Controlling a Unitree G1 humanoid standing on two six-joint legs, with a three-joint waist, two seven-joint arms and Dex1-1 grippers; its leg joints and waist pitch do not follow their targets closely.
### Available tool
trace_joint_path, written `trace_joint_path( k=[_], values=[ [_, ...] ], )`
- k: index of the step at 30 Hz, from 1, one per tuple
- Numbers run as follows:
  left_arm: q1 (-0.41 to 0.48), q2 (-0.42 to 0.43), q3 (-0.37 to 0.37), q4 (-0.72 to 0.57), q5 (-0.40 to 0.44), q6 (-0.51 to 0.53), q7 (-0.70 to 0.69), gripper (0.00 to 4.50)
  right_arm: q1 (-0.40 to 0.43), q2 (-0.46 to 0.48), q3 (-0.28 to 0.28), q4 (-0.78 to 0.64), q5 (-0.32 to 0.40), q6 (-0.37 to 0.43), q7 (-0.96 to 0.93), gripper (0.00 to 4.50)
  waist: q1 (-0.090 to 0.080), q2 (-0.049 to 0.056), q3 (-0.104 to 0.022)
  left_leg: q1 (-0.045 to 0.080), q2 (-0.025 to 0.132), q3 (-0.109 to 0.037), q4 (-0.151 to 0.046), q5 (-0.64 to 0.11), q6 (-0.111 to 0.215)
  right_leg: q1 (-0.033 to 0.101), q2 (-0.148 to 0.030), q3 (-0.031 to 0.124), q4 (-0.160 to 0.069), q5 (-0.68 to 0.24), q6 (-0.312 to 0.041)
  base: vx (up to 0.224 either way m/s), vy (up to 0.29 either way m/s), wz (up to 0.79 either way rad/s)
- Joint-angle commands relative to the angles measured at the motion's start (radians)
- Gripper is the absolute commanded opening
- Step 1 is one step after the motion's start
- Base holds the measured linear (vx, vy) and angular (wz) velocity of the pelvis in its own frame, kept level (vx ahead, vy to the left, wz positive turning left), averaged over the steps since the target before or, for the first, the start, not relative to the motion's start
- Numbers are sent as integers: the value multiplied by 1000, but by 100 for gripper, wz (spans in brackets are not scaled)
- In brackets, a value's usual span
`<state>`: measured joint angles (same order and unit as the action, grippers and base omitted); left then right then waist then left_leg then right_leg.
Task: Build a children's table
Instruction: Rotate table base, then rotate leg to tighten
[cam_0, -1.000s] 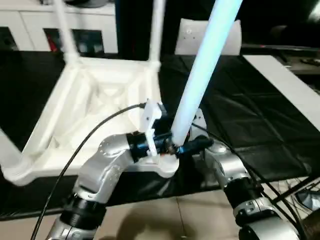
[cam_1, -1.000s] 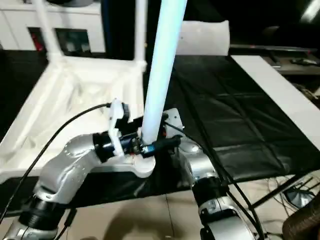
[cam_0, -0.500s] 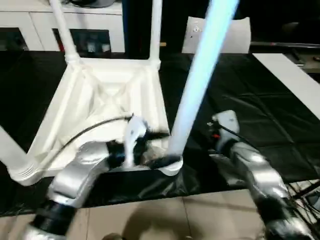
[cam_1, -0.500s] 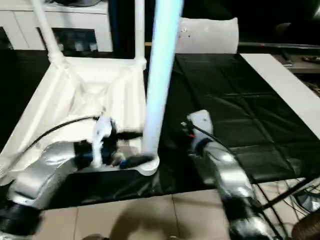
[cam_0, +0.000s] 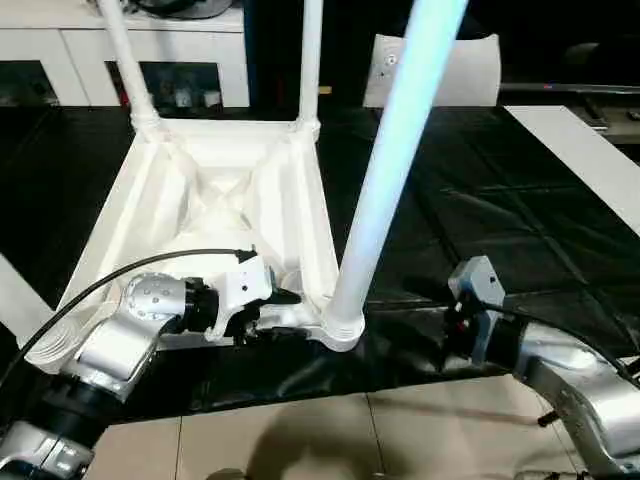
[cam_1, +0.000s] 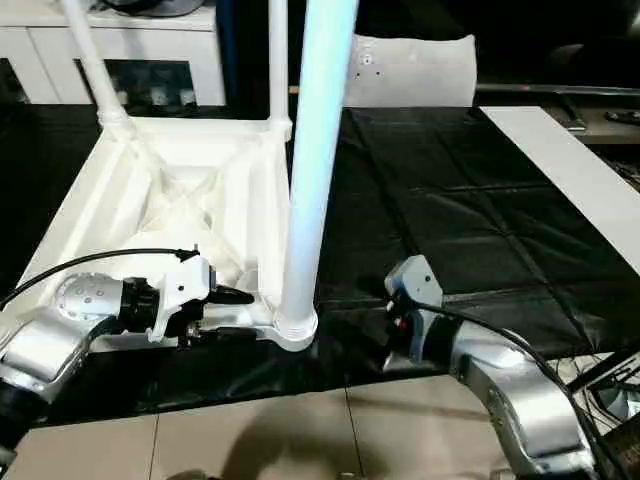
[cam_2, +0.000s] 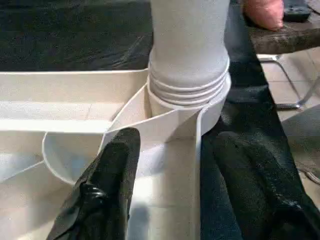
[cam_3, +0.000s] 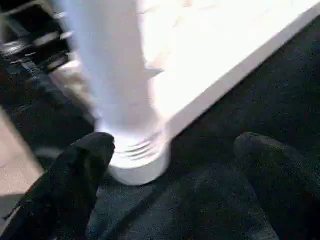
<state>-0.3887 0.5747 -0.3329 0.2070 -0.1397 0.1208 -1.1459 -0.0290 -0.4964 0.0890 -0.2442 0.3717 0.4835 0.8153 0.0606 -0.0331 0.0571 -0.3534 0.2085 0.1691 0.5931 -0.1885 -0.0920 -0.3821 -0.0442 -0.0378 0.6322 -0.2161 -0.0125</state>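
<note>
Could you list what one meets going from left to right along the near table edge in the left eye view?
Left arm → left gripper → near corner socket holding the upright leg → black table covering → right gripper's wrist housing → right forearm.

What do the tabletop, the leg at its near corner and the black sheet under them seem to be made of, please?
Tabletop: moulded white plastic, going by its ribbed underside and smooth satin surface. Near leg: likely the same plastic, glossy, with thread-like rings at its base. Black sheet: thin plastic film or coated fabric, creased and faintly shiny.
</note>
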Motion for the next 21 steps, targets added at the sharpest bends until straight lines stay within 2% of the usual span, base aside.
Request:
trace_joint_path(
  k=[1, 7, 9, 11, 13, 17, 19, 21],
  values=[
    [-13, 9, -18, 12, 12, -6, -27, 234, 13, -17, 12, -48, 24, 26, 22, 450, 5, 17, -56, 7, 22, -5, -72, -224, -3, 38, -77, 49, -88, -182, -168, 0, 0, 0],
    [-16, 16, -22, 8, 10, 19, -58, 184, 29, -22, 26, -92, 48, 51, 32, 450, 4, 17, -55, 9, 25, -6, -74, -237, -9, 34, -78, 48, -87, -193, -179, 0, 0, 0],
    [-16, 14, -20, 4, 6, 30, -60, 155, 28, -21, 34, -90, 41, 50, 30, 450, 4, 17, -55, 7, 24, -6, -74, -236, -11, 35, -78, 48, -87, -196, -180, 0, 0, 0],
    [-16, 14, -18, 3, 6, 40, -65, 150, 28, -21, 43, -92, 38, 54, 28, 450, 5, 16, -54, 7, 24, -7, -74, -234, -11, 35, -79, 48, -87, -200, -179, 0, 0, 0],
    [-18, 19, -23, 6, 16, 52, -73, 112, 25, -17, 54, -94, 35, 59, 26, 450, 5, 18, -55, 7, 24, -7, -74, -227, -12, 35, -78, 48, -86, -187, -180, 0, 0, 0],
    [-22, 21, -25, 14, 27, 51, -70, 102, 23, -15, 60, -92, 31, 61, 25, 450, 5, 20, -56, 6, 23, -7, -73, -223, -11, 36, -79, 48, -85, -172, -183, 0, 0, 0],
    [-28, 19, -26, 27, 37, 47, -64, 68, 20, -18, 65, -90, 27, 59, 25, 450, 5, 17, -56, 7, 23, -6, -72, -223, -12, 37, -77, 48, -84, -166, -183, 0, 0, 0],
    [-34, 19, -28, 38, 48, 45, -58, 63, 18, -17, 68, -88, 27, 59, 23, 450, 5, 18, -56, 7, 22, -6, -72, -225, -11, 37, -77, 48, -85, -177, -180, 0, 0, 0]
  ],
)
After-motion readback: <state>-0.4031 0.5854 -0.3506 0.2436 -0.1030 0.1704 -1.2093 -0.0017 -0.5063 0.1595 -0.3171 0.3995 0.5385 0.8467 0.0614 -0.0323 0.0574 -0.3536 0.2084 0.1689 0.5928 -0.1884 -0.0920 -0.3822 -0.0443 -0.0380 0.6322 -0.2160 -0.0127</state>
